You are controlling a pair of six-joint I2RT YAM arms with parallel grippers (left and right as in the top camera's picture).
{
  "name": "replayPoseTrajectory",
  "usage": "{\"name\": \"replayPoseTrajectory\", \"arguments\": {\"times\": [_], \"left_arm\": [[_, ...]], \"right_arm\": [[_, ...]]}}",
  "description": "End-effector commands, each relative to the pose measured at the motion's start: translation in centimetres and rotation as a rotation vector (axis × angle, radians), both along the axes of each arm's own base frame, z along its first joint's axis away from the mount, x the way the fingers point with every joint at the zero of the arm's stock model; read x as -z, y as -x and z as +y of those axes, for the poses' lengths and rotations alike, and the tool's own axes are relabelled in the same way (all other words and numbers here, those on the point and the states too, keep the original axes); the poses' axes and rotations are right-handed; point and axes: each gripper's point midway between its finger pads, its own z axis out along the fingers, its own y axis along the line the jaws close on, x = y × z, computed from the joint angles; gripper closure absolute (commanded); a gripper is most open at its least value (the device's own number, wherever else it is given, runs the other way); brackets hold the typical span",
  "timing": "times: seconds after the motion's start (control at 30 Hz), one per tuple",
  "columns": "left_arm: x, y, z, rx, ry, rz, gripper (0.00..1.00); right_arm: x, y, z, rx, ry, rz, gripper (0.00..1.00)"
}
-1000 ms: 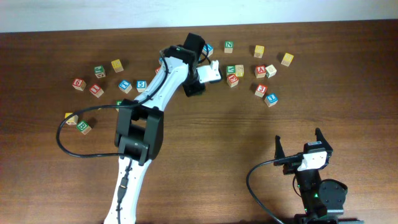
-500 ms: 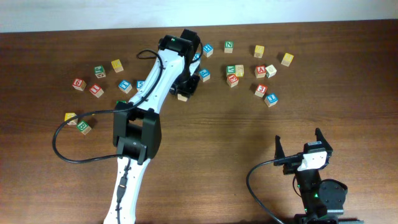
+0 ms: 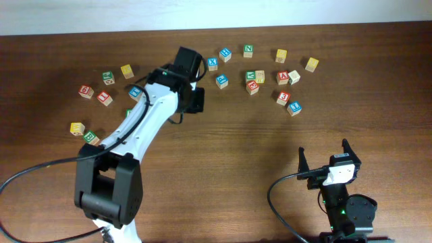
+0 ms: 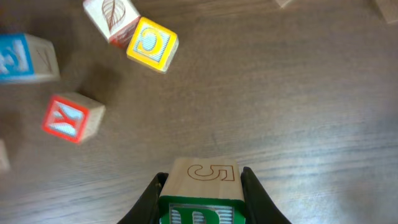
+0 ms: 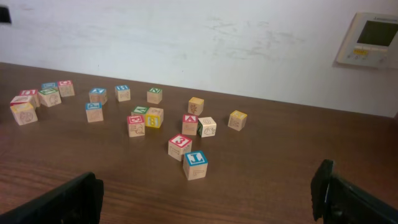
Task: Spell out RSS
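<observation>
My left gripper (image 4: 200,202) is shut on a wooden cube (image 4: 202,180) well above the table. The cube has a carved 5 on top and a green face towards the camera. That face's letter is cut off at the frame edge, so I cannot read it. In the overhead view the left gripper (image 3: 195,100) hides the cube. A yellow-faced cube (image 4: 152,43) with a blurred curved letter lies ahead, probably the yellow cube (image 3: 127,70) seen from overhead. My right gripper (image 3: 327,159) (image 5: 205,193) is open and empty near the front right.
A red Y cube (image 4: 71,117), a blue cube (image 4: 25,57) and a leaf cube (image 4: 112,18) lie near the yellow one. A green B cube (image 3: 91,137) and a yellow cube (image 3: 77,127) sit at the left. Several cubes cluster at the back right (image 3: 283,76).
My left arm has swung left, away from the back-middle cluster. It closed on the cube and brought it along. The right arm has not moved.
</observation>
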Motion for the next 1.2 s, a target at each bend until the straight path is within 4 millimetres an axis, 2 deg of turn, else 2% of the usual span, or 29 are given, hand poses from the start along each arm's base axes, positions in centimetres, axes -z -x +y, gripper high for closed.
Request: {"name": "replayPoseTrajectory", "arguments": {"times": [0.0, 0.1, 0.2, 0.33, 0.43, 0.6, 0.8, 0.93, 1.03, 1.17], "left_arm": [[2.6, 1.7, 0.9, -0.200, 0.030, 0.062, 1.00], [5.0, 2.8, 1.3, -0.276, 0.037, 0.095, 1.00], [6.2, 2.4, 1.8, -0.285, 0.004, 0.080, 1.00], [6.6, 1.9, 2.7, -0.251, -0.084, 0.041, 1.00], [6.8, 1.1, 2.4, -0.207, -0.088, 0.013, 1.00], [9.6, 1.9, 2.3, -0.190, -0.102, 0.087, 1.00], [9.7, 1.8, 2.2, -0.179, -0.105, 0.085, 1.00], [9.7, 1.8, 2.2, -0.168, -0.109, 0.087, 0.73], [9.7, 1.8, 2.2, -0.168, -0.108, 0.087, 0.67], [9.7, 1.8, 2.2, -0.168, -0.108, 0.087, 0.64]], "right_arm": [[0.2, 0.0, 0.0, 0.000, -0.011, 0.003, 0.02], [0.2, 0.0, 0.0, 0.000, -0.011, 0.003, 0.02], [0.2, 0.0, 0.0, 0.000, -0.011, 0.003, 0.02], [0.2, 0.0, 0.0, 0.001, -0.011, 0.003, 0.02], [0.2, 0.0, 0.0, 0.000, -0.011, 0.003, 0.02], [0.2, 0.0, 0.0, 0.000, -0.011, 0.003, 0.02], [0.2, 0.0, 0.0, 0.000, -0.011, 0.003, 0.02], [0.2, 0.0, 0.0, 0.000, -0.011, 0.003, 0.02], [0.2, 0.0, 0.0, 0.000, -0.011, 0.003, 0.02], [0.2, 0.0, 0.0, 0.000, -0.011, 0.003, 0.02]]}}
